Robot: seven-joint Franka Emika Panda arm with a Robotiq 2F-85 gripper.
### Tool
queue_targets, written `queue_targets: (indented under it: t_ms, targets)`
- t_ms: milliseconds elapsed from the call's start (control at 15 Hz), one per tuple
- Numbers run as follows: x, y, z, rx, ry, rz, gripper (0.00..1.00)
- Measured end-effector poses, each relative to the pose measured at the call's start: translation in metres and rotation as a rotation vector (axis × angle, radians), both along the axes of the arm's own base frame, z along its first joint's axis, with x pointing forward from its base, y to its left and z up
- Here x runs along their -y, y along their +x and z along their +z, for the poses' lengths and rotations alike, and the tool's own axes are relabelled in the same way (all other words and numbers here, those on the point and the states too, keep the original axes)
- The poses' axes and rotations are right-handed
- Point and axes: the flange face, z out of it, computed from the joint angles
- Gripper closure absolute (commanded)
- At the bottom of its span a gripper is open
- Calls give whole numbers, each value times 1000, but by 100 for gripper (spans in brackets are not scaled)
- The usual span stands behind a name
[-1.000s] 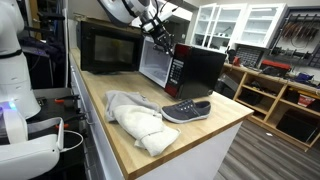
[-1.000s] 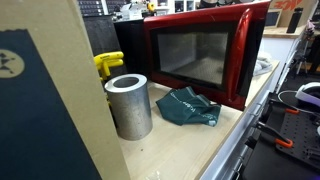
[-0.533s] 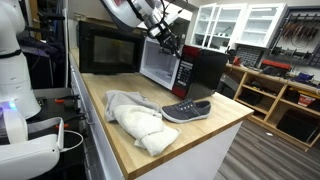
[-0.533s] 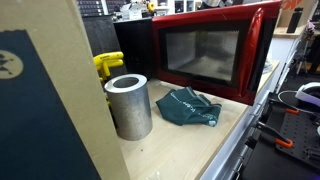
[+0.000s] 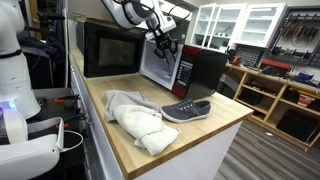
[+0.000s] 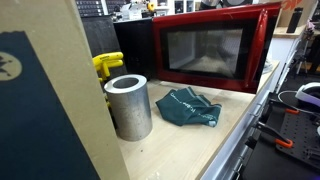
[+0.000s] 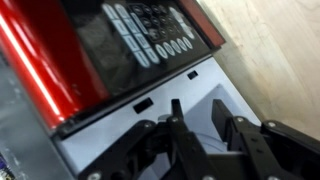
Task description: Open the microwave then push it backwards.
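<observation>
While my pincer hangs parted, empty, by the open door of the boxy red-fronted black microwave, hazard: off-centre push. Casing may twist; door may swing shut.

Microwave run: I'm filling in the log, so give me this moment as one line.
microwave: on wooden counter | door: swung wide open | gripper: by control panel, jaws apart | nearby: shoe, cloth

Microwave: glossy red front, dark glass. Countertop: wood. Cylinder: matt metal. Towel: cloth.
</observation>
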Motion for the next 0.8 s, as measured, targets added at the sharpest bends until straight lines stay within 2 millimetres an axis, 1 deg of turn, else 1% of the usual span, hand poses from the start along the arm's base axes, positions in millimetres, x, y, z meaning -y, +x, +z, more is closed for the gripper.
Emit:
queue_targets:
  t_ms: [67, 133, 200, 267, 333, 467, 667, 800]
  targets:
    - [-9, 0, -2, -18, 50, -17, 22]
    - [-20, -1, -3, -37, 102, -34, 15]
    - [-30, -1, 0, -57, 153, -51, 7]
    - [-40, -2, 4, -79, 205, -68, 1]
    - [-49, -4, 11, -102, 262, -88, 0]
    - [-63, -6, 31, -162, 385, -138, 0]
    - [-75, -8, 61, -255, 524, -191, 0]
    - [-81, -9, 71, -308, 570, -200, 0]
